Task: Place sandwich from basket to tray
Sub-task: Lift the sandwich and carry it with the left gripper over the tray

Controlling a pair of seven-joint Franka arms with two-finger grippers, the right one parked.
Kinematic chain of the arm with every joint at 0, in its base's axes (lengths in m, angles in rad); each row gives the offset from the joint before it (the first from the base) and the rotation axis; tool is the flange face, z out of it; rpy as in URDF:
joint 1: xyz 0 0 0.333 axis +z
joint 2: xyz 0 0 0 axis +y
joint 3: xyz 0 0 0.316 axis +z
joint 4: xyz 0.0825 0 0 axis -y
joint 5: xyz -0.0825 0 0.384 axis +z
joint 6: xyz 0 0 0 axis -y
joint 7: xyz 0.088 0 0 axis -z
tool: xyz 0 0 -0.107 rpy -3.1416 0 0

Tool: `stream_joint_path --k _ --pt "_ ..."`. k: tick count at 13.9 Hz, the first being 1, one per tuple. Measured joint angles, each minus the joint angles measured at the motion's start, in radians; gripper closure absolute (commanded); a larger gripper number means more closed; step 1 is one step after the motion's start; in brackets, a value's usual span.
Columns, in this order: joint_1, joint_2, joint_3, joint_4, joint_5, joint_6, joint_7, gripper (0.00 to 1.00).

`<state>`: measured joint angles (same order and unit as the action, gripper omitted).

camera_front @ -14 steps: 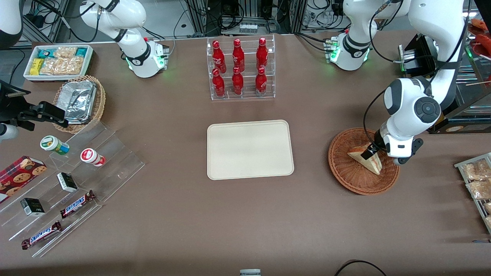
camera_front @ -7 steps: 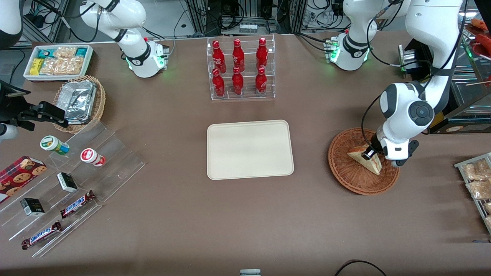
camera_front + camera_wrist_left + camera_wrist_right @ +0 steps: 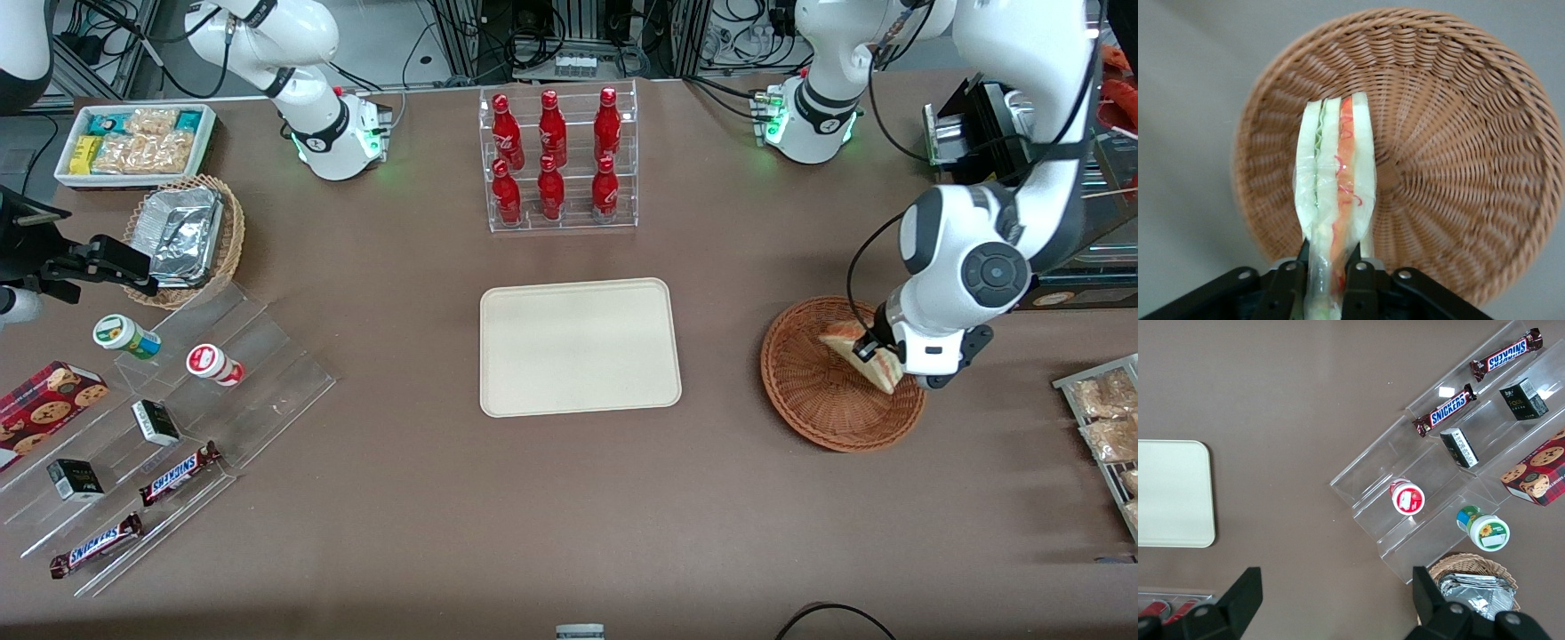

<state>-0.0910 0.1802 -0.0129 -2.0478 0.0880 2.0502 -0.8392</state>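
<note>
The sandwich (image 3: 873, 358), a wrapped white-bread wedge with red and green filling (image 3: 1336, 193), rests in the reddish-brown wicker basket (image 3: 822, 400). My gripper (image 3: 867, 354) is closing on it, the two black fingers (image 3: 1290, 280) pinching its wide end. In the left wrist view the basket (image 3: 1451, 147) lies below the sandwich with nothing else in it. The cream-white tray (image 3: 580, 347) sits bare in the middle of the table, toward the parked arm's end from the basket; a part of the tray (image 3: 1173, 493) shows in the right wrist view.
A clear rack of red bottles (image 3: 556, 160) stands farther from the camera than the tray. A wire rack of snack packets (image 3: 1107, 418) lies at the working arm's end. Clear stepped shelves with candy bars and cups (image 3: 169, 400) and a foil-lined tan basket (image 3: 187, 238) sit at the parked arm's end.
The gripper has begun closing on the sandwich, still in the basket; the wedge has shifted slightly toward the basket's rim. The arm's wrist has moved slightly too.
</note>
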Motion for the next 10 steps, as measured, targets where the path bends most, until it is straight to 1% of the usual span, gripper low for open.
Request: stream_joint_path --k 2,5,6,8,10 --pt "-0.049 -0.033 -0.004 0.100 0.004 -0.162 0.000 1.00" --pt "-0.162 -0.049 -0.013 0.233 0.003 -0.346 -0.002 1.00" --pt "-0.204 -0.047 -0.017 0.269 -0.004 -0.369 -0.003 1.00" --pt "-0.285 -0.032 -0.021 0.321 -0.044 -0.375 -0.006 1.00" --pt "-0.351 0.014 -0.023 0.375 -0.061 -0.372 -0.004 1.00"
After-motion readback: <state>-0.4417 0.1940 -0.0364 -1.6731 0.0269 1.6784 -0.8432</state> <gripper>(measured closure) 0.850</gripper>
